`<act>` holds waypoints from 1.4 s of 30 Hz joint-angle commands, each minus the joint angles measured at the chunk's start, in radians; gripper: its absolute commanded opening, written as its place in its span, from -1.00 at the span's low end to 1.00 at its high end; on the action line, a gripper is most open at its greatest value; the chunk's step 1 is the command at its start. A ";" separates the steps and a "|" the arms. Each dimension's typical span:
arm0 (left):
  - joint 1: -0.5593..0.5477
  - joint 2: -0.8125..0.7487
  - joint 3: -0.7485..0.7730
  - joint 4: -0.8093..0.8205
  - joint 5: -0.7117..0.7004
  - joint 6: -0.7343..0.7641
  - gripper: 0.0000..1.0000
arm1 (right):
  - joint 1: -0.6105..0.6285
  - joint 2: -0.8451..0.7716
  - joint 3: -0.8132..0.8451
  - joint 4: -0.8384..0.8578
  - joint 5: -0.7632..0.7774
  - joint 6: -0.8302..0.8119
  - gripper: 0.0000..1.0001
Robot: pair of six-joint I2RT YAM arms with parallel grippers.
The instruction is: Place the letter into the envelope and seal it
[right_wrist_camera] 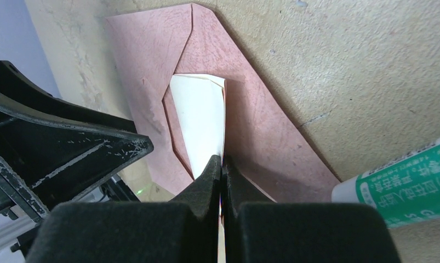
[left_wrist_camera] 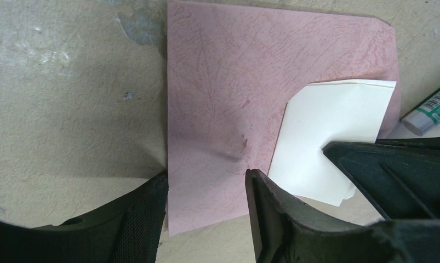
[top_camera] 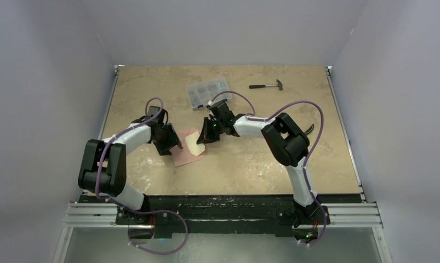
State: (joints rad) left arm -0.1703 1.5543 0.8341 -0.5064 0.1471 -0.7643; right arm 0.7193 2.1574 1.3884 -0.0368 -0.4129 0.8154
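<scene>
One tan table (top_camera: 261, 159) carries everything, and two arms reach in over its middle from either side.

The left gripper (left_wrist_camera: 206, 183) has its jaws set wide apart with nothing between them but paper. Its tips sit at the near edge of the envelope (left_wrist_camera: 217, 82), one at the corner and the other over the sheet. Whether they press on it cannot be told.

The right gripper (right_wrist_camera: 222, 164) is pinched tight on the near edge of the letter (right_wrist_camera: 198, 115), its fingertips meeting with only the sheet between them.

There is one salmon-pink envelope, lying flat on the table between the two grippers. The one letter, pale cream here, lies over the envelope's right part, with its far end among the pink folds. Whether that end is inside the pocket is unclear.

One clear compartment box (top_camera: 208, 92) stands beyond the grippers. One hammer (top_camera: 267, 85) lies to its right, well apart. One green-and-white glue stick (right_wrist_camera: 404, 192) lies just beside the envelope.
</scene>
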 commanded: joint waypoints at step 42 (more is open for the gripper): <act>0.005 0.068 0.045 0.012 -0.018 0.058 -0.02 | 0.042 -0.025 0.226 -0.175 0.180 -0.111 0.08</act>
State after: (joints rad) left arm -0.1703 1.5902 0.8623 -0.4904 0.1772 -0.7391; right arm 0.7593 2.1979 1.5585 -0.1516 -0.3420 0.7769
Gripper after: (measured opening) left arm 0.495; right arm 0.517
